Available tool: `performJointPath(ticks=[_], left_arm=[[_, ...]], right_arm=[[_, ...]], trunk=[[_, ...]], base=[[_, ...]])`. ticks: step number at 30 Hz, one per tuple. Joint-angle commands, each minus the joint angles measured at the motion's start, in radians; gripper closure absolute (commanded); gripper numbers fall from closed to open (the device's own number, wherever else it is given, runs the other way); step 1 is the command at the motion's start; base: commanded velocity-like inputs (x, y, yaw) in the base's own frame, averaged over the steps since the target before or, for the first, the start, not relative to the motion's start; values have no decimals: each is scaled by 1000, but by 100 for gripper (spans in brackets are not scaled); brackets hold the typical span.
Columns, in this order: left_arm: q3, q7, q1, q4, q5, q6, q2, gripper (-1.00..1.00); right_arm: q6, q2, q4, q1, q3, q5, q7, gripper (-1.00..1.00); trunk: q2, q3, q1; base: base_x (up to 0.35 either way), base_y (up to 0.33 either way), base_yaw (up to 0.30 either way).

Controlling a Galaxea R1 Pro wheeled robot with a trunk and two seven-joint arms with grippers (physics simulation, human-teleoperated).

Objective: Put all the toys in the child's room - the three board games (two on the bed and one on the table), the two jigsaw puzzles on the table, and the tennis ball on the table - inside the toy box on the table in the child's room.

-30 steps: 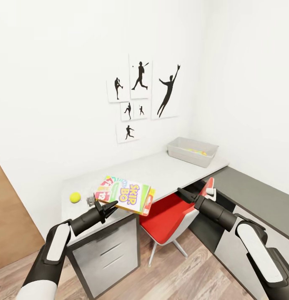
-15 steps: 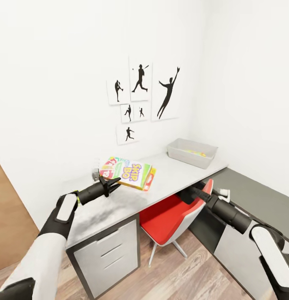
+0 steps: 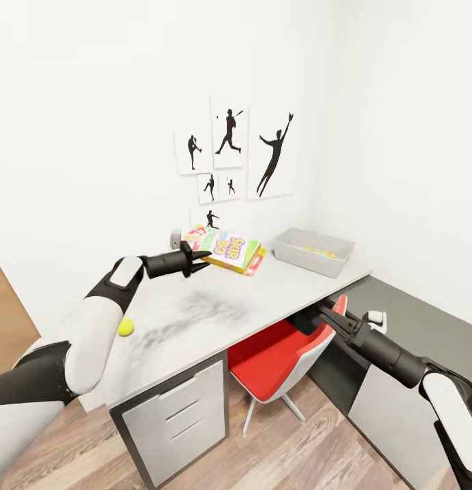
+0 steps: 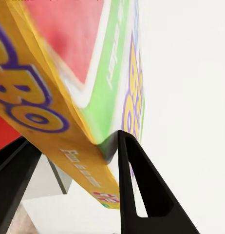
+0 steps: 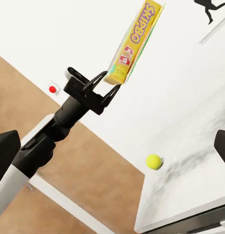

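Observation:
My left gripper (image 3: 195,260) is shut on the edge of a colourful Skip-Bo board game (image 3: 229,248), held in the air above the table (image 3: 195,313) and left of the toy box (image 3: 314,250). Up close, the board game (image 4: 68,97) sits between the black fingers (image 4: 137,185). The pale grey toy box holds something flat and colourful. The tennis ball (image 3: 126,327) lies on the table's near left part, beside my left forearm. My right gripper (image 3: 305,318) is low at the table's front edge above the red chair, open and holding nothing. The right wrist view shows the left gripper (image 5: 105,85), the game (image 5: 137,39) and the ball (image 5: 153,161).
A red chair (image 3: 276,350) is tucked under the table between the white drawers (image 3: 174,422) and the dark grey corner section (image 3: 413,320). Black silhouette pictures (image 3: 229,156) hang on the white wall behind. A wood-plank floor lies below.
My left arm has raised the board game and carried it farther over the table toward the toy box. The right arm has stayed low beside the chair.

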Motion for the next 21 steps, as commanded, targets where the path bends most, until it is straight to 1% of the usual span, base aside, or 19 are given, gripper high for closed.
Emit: performJointPath(ticks=[1,2,5,7,9,11,14,17,20,21], left_arm=[[8,27,-20,7,-7,5,-10,100],[8,41,-28,10,-6,5,-15,100],[8,106,-75,17,-5,4,-60,100],[8,129,-90,17,-6,4,-86,100],[8,139,-96,17,-7,5,-99,100],[8,143,-98,17,-8,4,-102,100],[10,144,-98,17,-7,5,-100,100],[10,142,-98,17,-7,4,-98,100],[14,136,-96,18,-4,4,-89,100],[27,134,-95,18,-4,5,-75,100]], right_arm=[[6,0,0,-1,-1,-2,3,-100],[6,0,0,-1,-1,-2,4,-100],[6,0,0,-1,-1,-3,6,-100],[7,-1,0,-1,-2,-2,6,-100],[8,-2,0,-1,-6,-2,9,-100],[9,-2,0,-1,-8,-3,11,-100],[9,-2,0,-1,-10,-4,13,-100],[8,-2,0,-1,-11,-3,13,-100],[7,0,1,-1,-11,-1,15,-100],[10,6,1,9,-13,2,11,-100]], trunk=[[6,2,-4],[13,5,-8],[34,15,-19],[41,19,-23],[41,21,-23],[41,24,-23],[41,27,-23],[41,29,-23],[41,29,-23],[41,29,-23]], base=[[0,0,0],[0,0,0],[0,0,-20],[0,0,-125],[0,0,-174],[0,0,-192],[0,0,-193],[2,0,-90],[132,0,-17],[127,-9,-2]])
